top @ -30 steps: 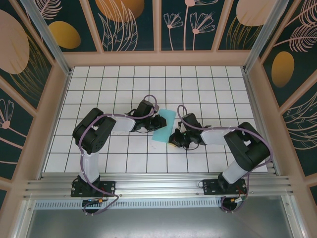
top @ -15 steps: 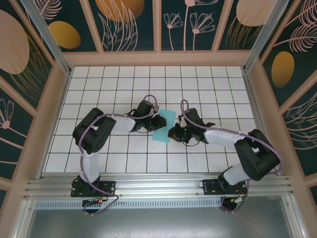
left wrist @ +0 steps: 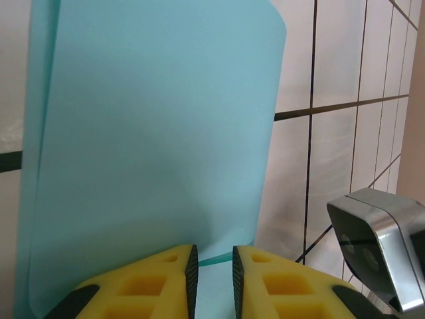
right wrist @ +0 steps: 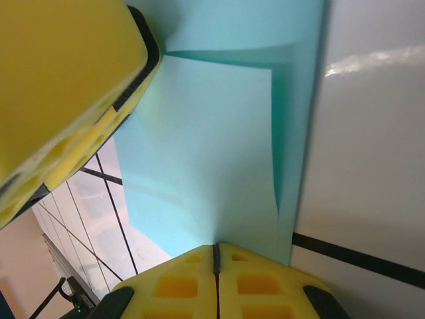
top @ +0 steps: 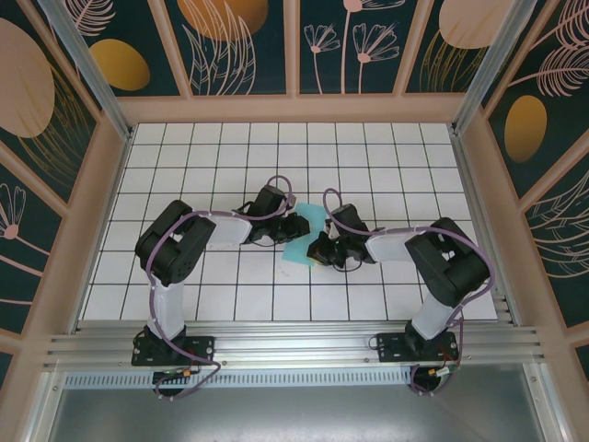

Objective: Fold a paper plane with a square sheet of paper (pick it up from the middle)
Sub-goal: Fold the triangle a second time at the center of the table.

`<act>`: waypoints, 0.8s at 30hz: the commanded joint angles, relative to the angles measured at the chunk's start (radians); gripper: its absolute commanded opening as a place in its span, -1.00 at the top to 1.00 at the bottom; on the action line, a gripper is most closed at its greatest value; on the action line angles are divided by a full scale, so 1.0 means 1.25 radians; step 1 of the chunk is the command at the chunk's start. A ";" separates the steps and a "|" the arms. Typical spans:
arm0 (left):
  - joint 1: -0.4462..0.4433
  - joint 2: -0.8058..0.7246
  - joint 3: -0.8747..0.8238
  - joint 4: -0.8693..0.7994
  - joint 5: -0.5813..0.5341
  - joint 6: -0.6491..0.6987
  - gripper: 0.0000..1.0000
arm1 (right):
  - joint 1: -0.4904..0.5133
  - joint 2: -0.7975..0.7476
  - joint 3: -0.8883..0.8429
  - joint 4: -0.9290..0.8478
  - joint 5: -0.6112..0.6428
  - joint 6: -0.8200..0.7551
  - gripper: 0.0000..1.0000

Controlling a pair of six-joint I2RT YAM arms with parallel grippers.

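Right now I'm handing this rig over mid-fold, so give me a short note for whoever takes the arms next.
Left gripper: jaws a narrow gap apart at one edge of the thin light cyan square sheet of paper.
Right gripper: shut, pressing and sliding on the folded part of it.
Paper: mid white gridded table, between both grippers, partly doubled over, one crease showing.
Done: a fold is begun.
Left: finish that fold and every later one; no plane shape yet.
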 commanded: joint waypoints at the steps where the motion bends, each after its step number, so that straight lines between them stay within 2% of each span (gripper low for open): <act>1: 0.001 -0.030 0.029 -0.031 0.004 0.013 0.42 | 0.006 0.016 -0.053 -0.045 0.009 0.013 0.84; 5: 0.001 -0.076 0.025 -0.013 0.021 -0.006 0.38 | 0.006 0.023 -0.055 -0.036 0.013 0.021 0.85; 12: -0.001 -0.127 -0.074 0.046 0.048 -0.071 0.67 | 0.006 0.023 -0.046 -0.039 0.023 0.026 0.85; 18: -0.007 -0.098 -0.098 0.073 0.060 -0.086 0.81 | 0.007 0.026 -0.049 -0.037 0.021 0.030 0.86; 24: -0.013 -0.067 -0.104 0.102 0.065 -0.103 0.82 | 0.009 0.029 -0.048 -0.037 0.020 0.031 0.86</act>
